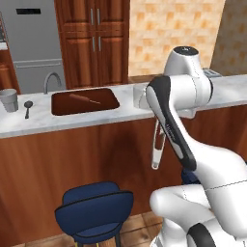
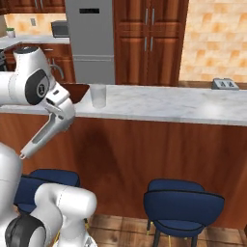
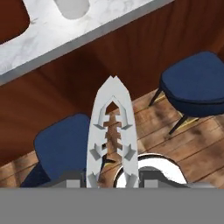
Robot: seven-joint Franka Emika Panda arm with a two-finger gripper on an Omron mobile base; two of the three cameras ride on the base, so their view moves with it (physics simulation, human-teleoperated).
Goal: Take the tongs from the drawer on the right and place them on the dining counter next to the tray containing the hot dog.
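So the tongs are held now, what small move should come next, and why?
Probably lift the arm. The tongs hang from the fingers in front of the wood panel, below the marble top of the dining counter. The tray with the hot dog sits up there, to the left.

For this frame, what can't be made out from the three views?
- Gripper: in the hand view its fingers sit at the bottom edge behind the tongs; in the left base view the arm covers it.
- Tray: right base view, mostly hidden by the arm.
- Hot dog: left base view, too small for detail.
- Glass: hand view, cut by the top edge.
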